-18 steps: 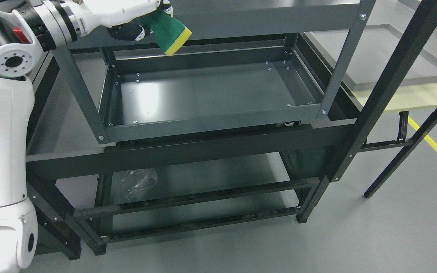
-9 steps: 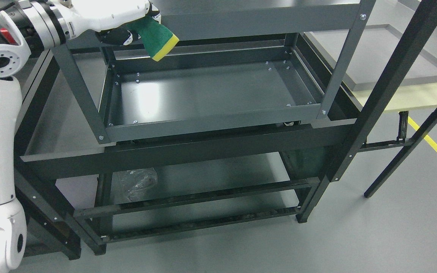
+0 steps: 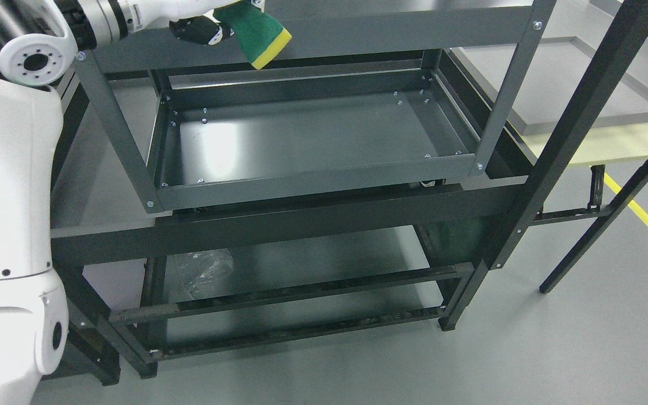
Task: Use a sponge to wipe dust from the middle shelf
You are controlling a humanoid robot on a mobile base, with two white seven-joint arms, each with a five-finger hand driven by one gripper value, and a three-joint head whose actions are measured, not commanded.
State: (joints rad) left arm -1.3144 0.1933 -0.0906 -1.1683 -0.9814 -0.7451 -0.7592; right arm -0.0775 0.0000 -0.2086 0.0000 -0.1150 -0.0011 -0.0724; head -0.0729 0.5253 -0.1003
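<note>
Head camera looks steeply down, fairly near, perhaps rightward, onto shelf rack (image 3: 313, 185)

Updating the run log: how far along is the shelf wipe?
Done: the left hand has the sponge gripped. In hand: the sponge hangs up at the top rail, clear of the middle shelf. Left: bringing it down and wiping; whether any dust has been cleared can't be told.

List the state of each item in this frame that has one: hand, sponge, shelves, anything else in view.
left hand: shut on the sponge, at the top shelf's front rail.
sponge: held tilted, yellow side lowest, in the air above the middle shelf.
middle shelf: bare, glossy, not touched by the sponge.
plastic bag: crumpled, lying on the lower shelf at its left.
grey tray: resting on the side table, nothing in it.
</note>
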